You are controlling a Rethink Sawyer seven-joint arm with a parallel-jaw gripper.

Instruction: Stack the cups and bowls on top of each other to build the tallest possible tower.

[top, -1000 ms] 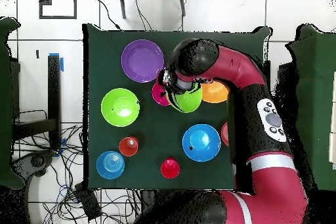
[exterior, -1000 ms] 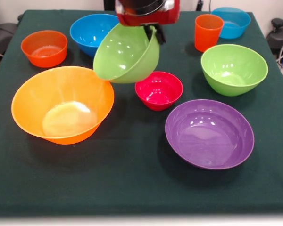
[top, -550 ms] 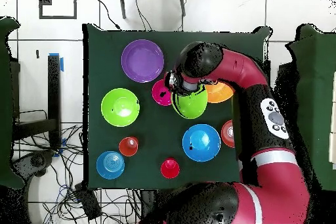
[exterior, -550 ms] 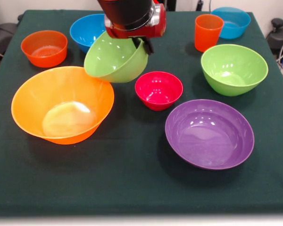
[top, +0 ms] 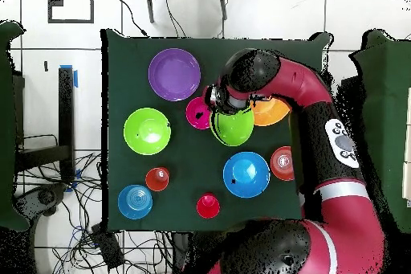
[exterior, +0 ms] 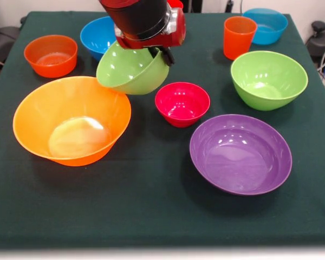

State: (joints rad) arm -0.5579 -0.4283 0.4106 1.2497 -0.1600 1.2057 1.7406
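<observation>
My gripper (exterior: 161, 53) is shut on the rim of a lime green bowl (exterior: 131, 70), which hangs tilted above the table between the large orange bowl (exterior: 70, 119) and the small red bowl (exterior: 182, 103). In the overhead view the held green bowl (top: 233, 128) sits under the gripper (top: 217, 107), beside the large orange bowl (top: 271, 112), which the arm partly covers. A second lime green bowl (exterior: 268, 78), a purple bowl (exterior: 240, 153), a blue bowl (exterior: 97, 33), a light blue bowl (exterior: 266, 24), an orange-red bowl (exterior: 50, 54) and an orange cup (exterior: 239, 37) stand around. A red cup (top: 208, 205) shows only overhead.
The dark green cloth-covered table (exterior: 151, 206) carries everything. In the overhead view, cables (top: 80, 231) lie on the tiled floor beside the table, and the arm (top: 321, 126) stretches over the table's right side.
The arm has carried the lime green bowl leftward in the front view, toward the large orange bowl, and the bowl now hangs less steeply tilted. The other bowls and cups have not moved.
</observation>
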